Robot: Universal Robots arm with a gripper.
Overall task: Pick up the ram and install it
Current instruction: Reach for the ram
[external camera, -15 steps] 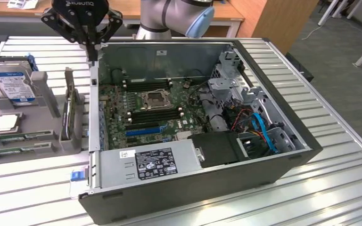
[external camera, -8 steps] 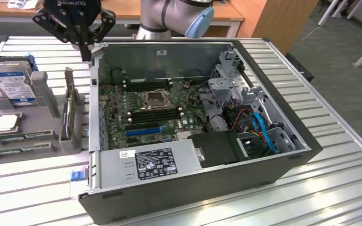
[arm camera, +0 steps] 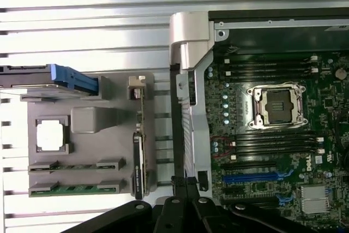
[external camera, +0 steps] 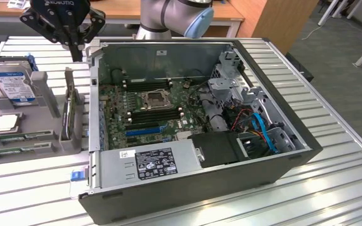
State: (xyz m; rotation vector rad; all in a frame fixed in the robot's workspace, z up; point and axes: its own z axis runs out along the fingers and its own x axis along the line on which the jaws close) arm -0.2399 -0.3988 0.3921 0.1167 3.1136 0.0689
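The claw [external camera: 78, 57] is clenched with nothing between its fingers. It hangs above the table [external camera: 36, 188] by the left edge of the open computer case [external camera: 200, 188], on the exterior view's left. The ram [external camera: 20, 137] lies well apart from it, flat in a grey holder [external camera: 45, 96] on the table beside the case, at the holder's near end in the exterior view. A second ram stick [external camera: 8, 151] lies just beside the first and parallel to it, which makes two. Each is a long, thin green board, gripped at both ends by grey clips. The holder also carries one hard drive [external camera: 8, 80] standing upright, one square processor [external camera: 5, 122] lying flat and one dark card [external camera: 71, 113] standing on edge. Inside the case the motherboard [external camera: 115, 120] shows one open processor socket [external camera: 154, 99], black memory slots on both sides of it, and one long blue slot [external camera: 144, 128].
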